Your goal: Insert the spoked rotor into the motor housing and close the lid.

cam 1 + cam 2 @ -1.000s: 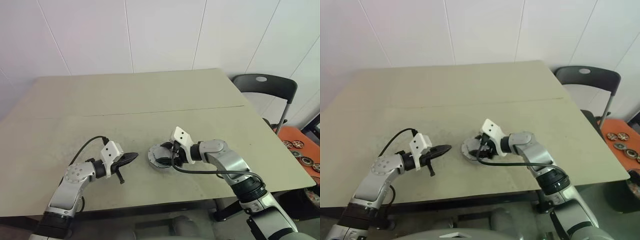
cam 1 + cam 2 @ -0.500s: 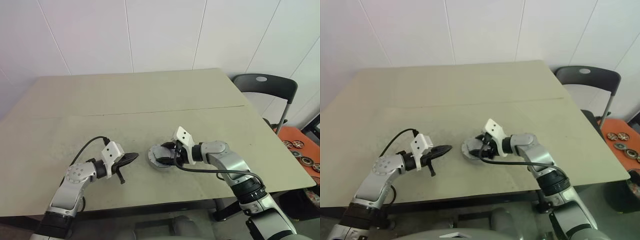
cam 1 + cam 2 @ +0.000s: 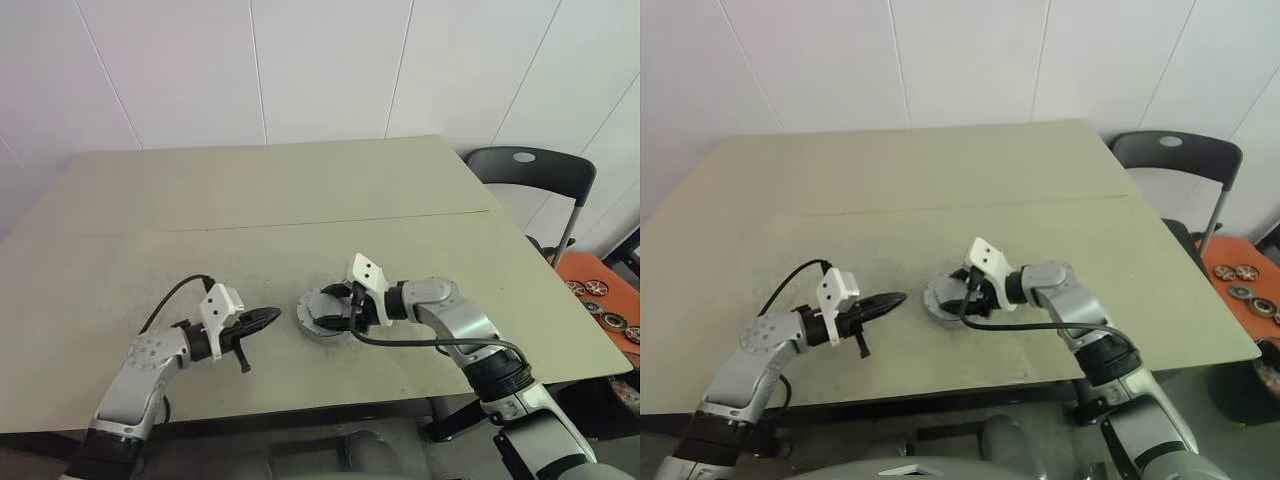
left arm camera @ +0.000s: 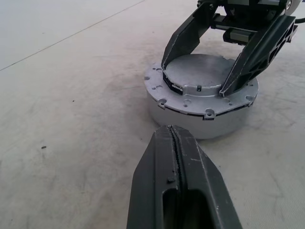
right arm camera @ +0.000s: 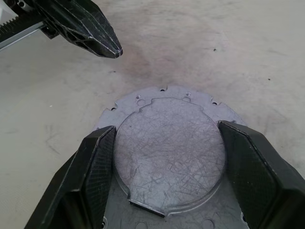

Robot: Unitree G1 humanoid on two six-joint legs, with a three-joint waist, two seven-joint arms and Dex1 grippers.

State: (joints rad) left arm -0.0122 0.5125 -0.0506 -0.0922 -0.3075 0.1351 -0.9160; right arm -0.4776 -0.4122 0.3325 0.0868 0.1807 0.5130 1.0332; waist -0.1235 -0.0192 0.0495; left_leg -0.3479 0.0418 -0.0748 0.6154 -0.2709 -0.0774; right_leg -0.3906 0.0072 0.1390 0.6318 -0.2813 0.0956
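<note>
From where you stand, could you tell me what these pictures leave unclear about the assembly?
- Spoked rotor: presumably under the lid, which covers the motor housing.
- Lid seating: right claw straddles its raised centre; contact unclear.
- Parts by the chair: too small, cut by the left eye view's edge.
- Left claw: shut, empty.

Head cameras looked down over the worktop (image 3: 300, 190); both wrist cameras faced the lid (image 4: 200, 71) closely from opposite sides.
</note>
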